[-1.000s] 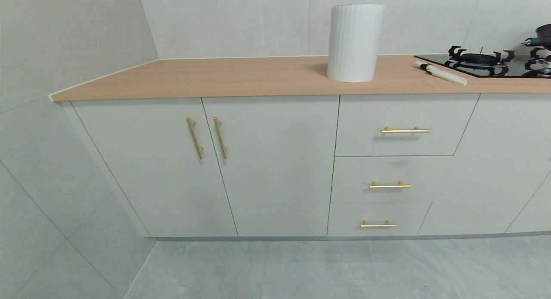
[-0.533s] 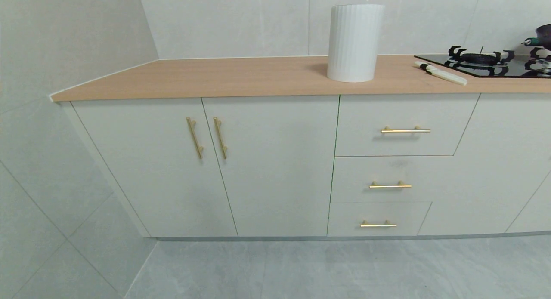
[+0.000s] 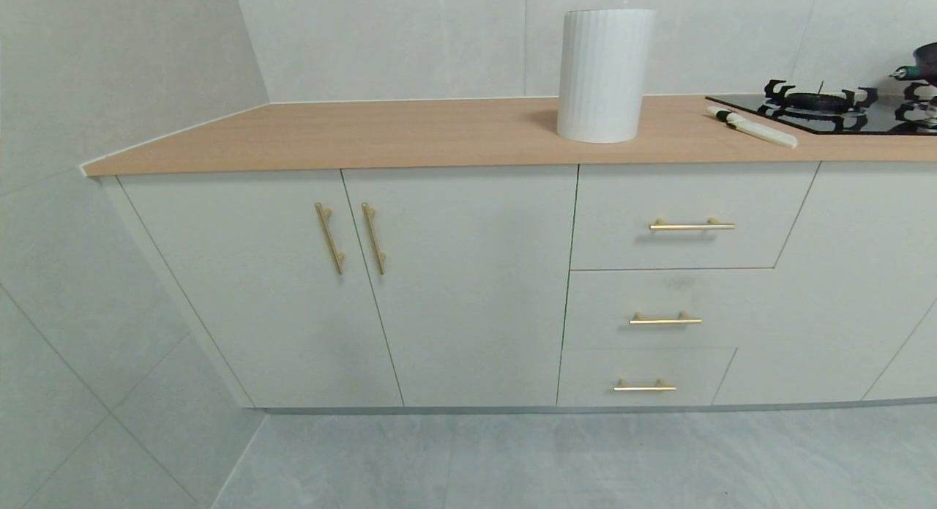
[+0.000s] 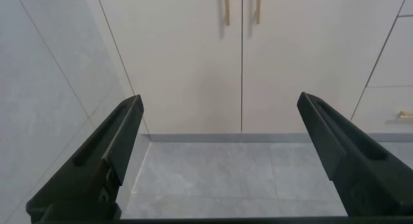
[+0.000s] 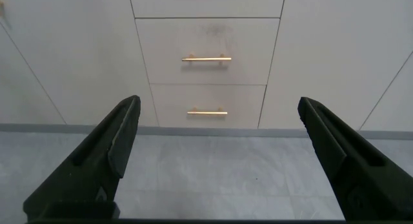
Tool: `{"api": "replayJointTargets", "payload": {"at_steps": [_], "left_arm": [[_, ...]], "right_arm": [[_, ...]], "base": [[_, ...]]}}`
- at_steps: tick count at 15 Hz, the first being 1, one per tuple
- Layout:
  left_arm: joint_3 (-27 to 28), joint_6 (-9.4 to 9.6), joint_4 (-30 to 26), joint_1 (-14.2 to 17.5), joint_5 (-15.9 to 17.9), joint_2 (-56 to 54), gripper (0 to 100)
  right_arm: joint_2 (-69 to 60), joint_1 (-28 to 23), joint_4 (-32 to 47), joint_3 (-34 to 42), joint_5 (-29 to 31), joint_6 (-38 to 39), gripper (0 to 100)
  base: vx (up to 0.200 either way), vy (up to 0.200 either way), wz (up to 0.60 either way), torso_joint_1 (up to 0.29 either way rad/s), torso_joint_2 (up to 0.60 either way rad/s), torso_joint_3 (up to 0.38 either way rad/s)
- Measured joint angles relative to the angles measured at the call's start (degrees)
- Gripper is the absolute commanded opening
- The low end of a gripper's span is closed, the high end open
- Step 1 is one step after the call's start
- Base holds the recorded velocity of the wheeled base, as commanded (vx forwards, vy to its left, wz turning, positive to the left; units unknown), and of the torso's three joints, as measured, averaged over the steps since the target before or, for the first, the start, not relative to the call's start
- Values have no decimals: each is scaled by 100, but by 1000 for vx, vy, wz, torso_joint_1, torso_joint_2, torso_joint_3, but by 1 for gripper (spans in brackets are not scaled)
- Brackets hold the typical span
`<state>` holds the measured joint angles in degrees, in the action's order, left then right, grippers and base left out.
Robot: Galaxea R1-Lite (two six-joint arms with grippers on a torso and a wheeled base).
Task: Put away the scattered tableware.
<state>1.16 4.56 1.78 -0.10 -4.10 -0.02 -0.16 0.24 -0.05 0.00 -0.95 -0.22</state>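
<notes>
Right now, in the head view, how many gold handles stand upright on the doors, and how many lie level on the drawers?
Upright door handles: 2
Level drawer handles: 3
Total: 5

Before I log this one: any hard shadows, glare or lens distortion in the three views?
Head view: soft light; the white canister throws a faint shadow on the countertop; the black hob mirrors its grates; cabinet lines splay, wide-angle. Left wrist view: flat light, left gripper dark, no glare. Right wrist view: same for the right gripper.
</notes>
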Motion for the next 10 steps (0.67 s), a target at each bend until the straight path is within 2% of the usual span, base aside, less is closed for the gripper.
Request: {"api": "replayJointTargets", "payload": {"at_steps": [10], "left_arm": [[7,-33,-4,2,0,0,100]], "right_arm": [[2,0,5,0,-6,-5,100]], "base": [[200,0,0,4,3,2]]}}
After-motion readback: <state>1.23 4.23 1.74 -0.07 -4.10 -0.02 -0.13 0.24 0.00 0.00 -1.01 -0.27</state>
